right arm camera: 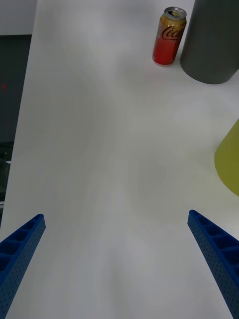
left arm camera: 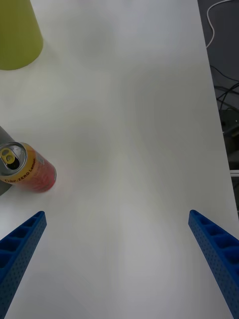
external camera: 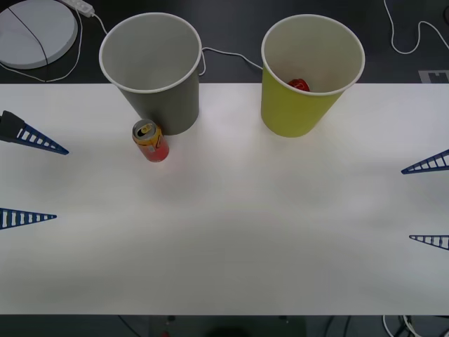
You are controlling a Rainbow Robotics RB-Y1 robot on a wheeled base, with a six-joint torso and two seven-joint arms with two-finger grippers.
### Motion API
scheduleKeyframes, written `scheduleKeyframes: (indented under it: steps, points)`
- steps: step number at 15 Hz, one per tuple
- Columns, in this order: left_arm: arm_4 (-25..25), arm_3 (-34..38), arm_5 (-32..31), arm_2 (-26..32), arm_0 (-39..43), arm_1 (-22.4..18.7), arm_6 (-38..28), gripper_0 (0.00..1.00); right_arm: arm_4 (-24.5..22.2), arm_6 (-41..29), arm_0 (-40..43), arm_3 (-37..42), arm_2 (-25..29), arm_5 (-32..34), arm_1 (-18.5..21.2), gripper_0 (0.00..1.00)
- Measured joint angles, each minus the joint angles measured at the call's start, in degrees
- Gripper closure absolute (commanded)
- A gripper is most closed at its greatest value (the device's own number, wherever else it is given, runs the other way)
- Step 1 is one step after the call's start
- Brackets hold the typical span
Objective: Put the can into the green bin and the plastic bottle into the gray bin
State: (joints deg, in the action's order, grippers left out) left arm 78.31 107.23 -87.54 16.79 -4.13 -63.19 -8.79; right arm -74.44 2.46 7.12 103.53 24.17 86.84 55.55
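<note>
Front view: the small red-and-orange drink can (external camera: 151,140) stands upright on the white surface (external camera: 231,232), just beside the dark gray tapered bin (external camera: 156,70). A red item, partly hidden, lies inside the yellow-green tapered bin (external camera: 309,77). Left pincer (external camera: 31,179) and right pincer (external camera: 428,203) are released, cut off at the edges.

Right wrist view: the can reads "Coca".

Left wrist view: it reads "ZERO Lemon".

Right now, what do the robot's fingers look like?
The left gripper and right gripper each have two bright blue fingers. They are long thin wedges tapering to points, with rows of little ribbed slots like ladders.
</note>
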Motion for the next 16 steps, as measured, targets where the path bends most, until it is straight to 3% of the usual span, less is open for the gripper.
scheduleKeyframes:
  steps: [10, 16]
  points:
    - [-1.3, -0.7, -0.5, -1.2, 2.1, 0.3, -0.6, 0.00, 0.0, 0.0, 0.0, 0.0, 0.0, 0.0, 0.0, 0.00]
    - [-9.2, -1.0, 11.2, -1.2, 10.8, 0.3, -2.7, 0.00, 0.0, 0.0, 0.0, 0.0, 0.0, 0.0, 0.0, 0.00]
